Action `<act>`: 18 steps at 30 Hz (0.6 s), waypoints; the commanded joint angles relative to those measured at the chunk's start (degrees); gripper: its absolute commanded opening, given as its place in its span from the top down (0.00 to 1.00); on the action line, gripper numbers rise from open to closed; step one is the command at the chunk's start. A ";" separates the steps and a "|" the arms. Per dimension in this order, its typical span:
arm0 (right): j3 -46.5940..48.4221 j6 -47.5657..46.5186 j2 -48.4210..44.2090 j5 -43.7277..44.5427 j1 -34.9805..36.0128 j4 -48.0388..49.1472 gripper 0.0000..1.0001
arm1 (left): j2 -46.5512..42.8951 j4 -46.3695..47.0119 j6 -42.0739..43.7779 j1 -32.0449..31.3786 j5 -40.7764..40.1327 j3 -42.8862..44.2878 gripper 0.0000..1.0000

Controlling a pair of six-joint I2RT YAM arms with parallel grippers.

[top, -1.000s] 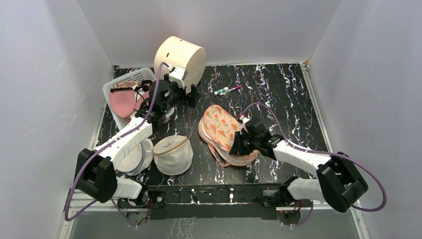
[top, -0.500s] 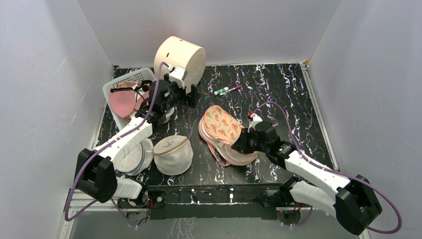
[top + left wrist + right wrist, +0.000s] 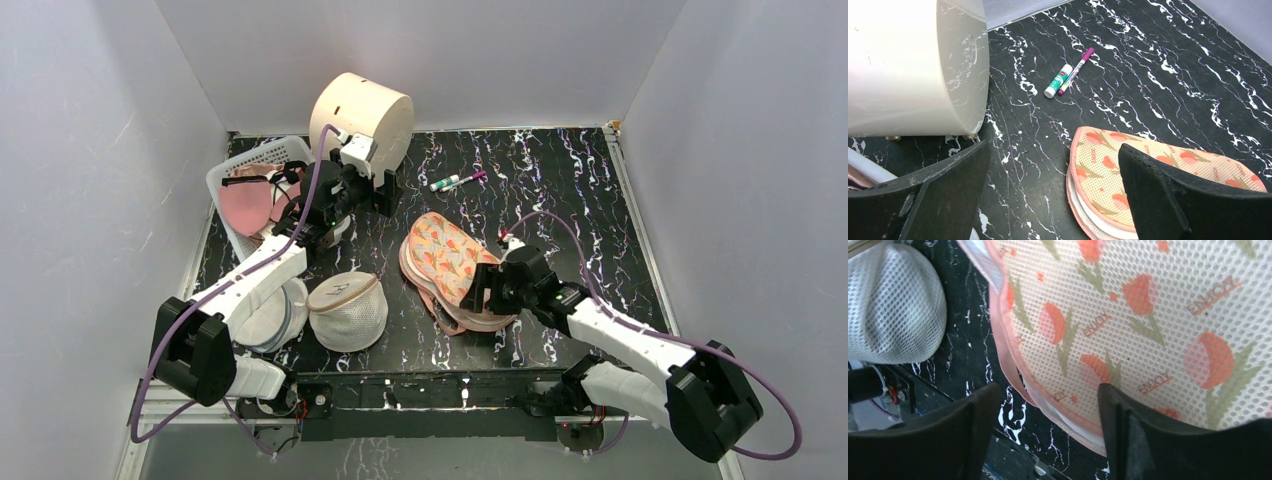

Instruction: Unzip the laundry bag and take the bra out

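The laundry bag [image 3: 445,260] lies mid-table, its printed upper half [image 3: 1148,315] resting on the lower half, with pale lining showing along the gap [image 3: 1103,170]. My right gripper [image 3: 490,290] is at the bag's near right edge. Its jaws stand open [image 3: 1048,390] with the pink trim just ahead of them and nothing gripped. The bra [image 3: 245,205], pink with black straps, lies in the white basket [image 3: 262,155] at the back left. Between the basket and the bag, my left gripper [image 3: 385,195] hangs wide open [image 3: 1053,150] above the table.
A cream cylinder [image 3: 362,112] stands at the back, close to the left gripper. A marker and a glue stick [image 3: 457,181] lie behind the bag. Two white mesh dome bags [image 3: 347,310] [image 3: 270,315] sit near the left arm, one also showing in the right wrist view [image 3: 898,310].
My right gripper has gone from shut to open and let go of the bag's upper half, which has settled lower. The right gripper has stayed almost in place. The left arm has not moved.
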 commanded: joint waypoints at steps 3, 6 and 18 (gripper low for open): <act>3.43 0.80 -11.01 6.17 -0.30 3.85 0.06 | 0.36 1.03 0.39 -0.05 0.07 0.22 0.01; 6.30 -0.99 -10.63 13.46 -0.26 -1.33 0.02 | 0.36 1.31 0.26 -0.06 -0.09 -0.18 0.02; 26.67 -12.03 -9.85 41.84 -1.28 -15.43 0.02 | -1.71 -1.82 -1.83 0.40 -9.72 -0.70 0.01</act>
